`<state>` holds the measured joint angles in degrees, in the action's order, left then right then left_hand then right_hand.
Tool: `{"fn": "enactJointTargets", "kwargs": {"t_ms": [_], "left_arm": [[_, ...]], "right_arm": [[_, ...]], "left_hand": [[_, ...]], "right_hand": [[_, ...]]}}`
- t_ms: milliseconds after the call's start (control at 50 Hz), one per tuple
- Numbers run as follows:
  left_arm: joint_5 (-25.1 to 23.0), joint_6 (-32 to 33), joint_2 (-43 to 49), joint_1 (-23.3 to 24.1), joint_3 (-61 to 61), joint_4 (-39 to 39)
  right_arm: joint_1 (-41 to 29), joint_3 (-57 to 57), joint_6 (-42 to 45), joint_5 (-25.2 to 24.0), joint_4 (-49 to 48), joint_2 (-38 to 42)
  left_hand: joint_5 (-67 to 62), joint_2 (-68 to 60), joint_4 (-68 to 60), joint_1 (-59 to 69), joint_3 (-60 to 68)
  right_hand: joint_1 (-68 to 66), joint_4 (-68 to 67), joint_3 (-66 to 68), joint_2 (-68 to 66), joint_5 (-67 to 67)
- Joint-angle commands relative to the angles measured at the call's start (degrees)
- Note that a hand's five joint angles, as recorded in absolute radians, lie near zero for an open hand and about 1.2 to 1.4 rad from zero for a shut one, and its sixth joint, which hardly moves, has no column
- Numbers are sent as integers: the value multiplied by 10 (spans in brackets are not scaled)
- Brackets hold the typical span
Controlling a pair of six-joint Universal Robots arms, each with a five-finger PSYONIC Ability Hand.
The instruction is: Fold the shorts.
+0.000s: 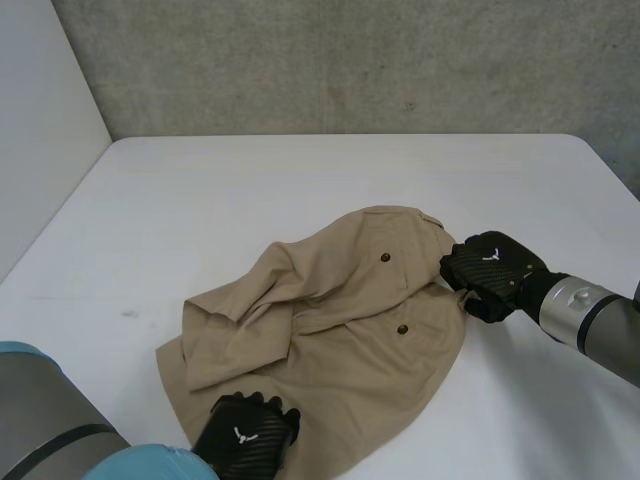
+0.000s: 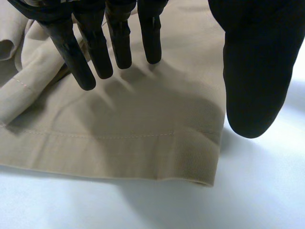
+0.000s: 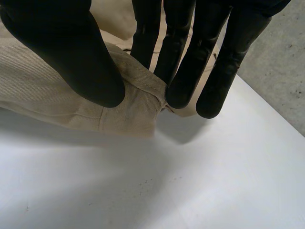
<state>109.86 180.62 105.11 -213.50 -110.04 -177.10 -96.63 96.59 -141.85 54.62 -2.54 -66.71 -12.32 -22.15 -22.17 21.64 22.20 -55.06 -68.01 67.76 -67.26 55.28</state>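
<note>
The beige shorts (image 1: 340, 320) lie crumpled in the middle of the white table (image 1: 300, 180), with two dark buttons showing. My left hand (image 1: 245, 435) rests at their near edge. Its fingers (image 2: 95, 52) are straight and spread above the hemmed corner of the cloth (image 2: 143, 124), the thumb held apart, so it is open. My right hand (image 1: 490, 268) is at the shorts' right edge. There its thumb (image 3: 71, 52) and fingers pinch a thick folded seam of the cloth (image 3: 133, 109) just above the table.
A grey concrete wall (image 1: 350, 60) runs behind the table and a white panel (image 1: 40, 120) closes its left side. Bare tabletop lies to the far side and left of the shorts. My right arm (image 1: 590, 315) reaches in from the right edge.
</note>
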Motion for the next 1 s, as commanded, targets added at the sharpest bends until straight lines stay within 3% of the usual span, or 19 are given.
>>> {"fn": "enactJointTargets", "kwargs": {"t_ms": [20,520,660,760,880,1000], "left_arm": [[1,0,14,0,1,-21],[18,1,44,0,3,-47],[24,2,43,0,0,-68],[49,10,43,0,1,-71],[80,31,24,-2,8,-72],[84,75,-70,-25,31,-72]], "right_arm": [[0,1,1,0,1,0],[2,3,2,0,1,-1],[1,3,2,0,1,-1],[1,5,2,1,0,-1],[1,11,1,4,2,-3],[0,12,0,28,40,-42]], "left_hand": [[-67,-69,-69,74,68],[-140,-141,-141,146,141],[-343,-345,-344,350,344],[-576,-578,-578,583,577],[-577,-578,-578,584,578],[-577,-578,-578,584,578]], "right_hand": [[-249,-120,122,-127,147],[-249,-120,122,-127,147],[-249,-120,122,-127,147],[-249,-120,122,-127,147],[-249,-120,122,-127,147],[-249,-120,122,-127,147]]}}
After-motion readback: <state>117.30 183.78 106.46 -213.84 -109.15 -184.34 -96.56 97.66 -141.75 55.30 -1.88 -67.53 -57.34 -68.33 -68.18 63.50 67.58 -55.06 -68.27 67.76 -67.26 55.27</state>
